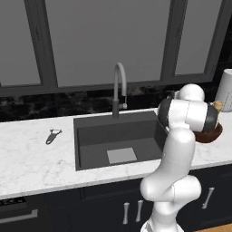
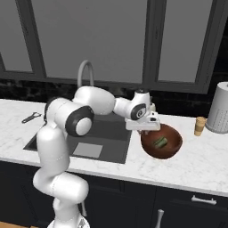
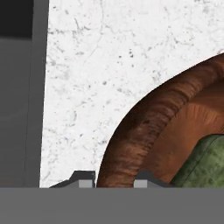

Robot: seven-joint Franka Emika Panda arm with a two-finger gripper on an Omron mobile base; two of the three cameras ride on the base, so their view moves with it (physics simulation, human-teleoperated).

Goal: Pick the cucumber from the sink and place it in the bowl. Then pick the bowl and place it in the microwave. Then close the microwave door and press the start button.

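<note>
- White marble counter (image 2: 196,160) carries the bowl (image 2: 171,149), standing just right of the sink (image 1: 97,136).
- First step looks done: the cucumber (image 2: 160,142) lies inside the bowl.
- The gripper (image 3: 114,181) sits at the bowl's left rim; its fingertips (image 3: 86,179) stand on either side of the thick wall, so they seem to be gripping it.
- Left, I judge: lifting the bowl, microwave, door, start button.

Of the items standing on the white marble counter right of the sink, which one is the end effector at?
The round reddish-brown wooden bowl, nearest the sink, holding the green cucumber; the end effector straddles its rim. The small tan shaker and pale perforated canister stand farther right.
</note>
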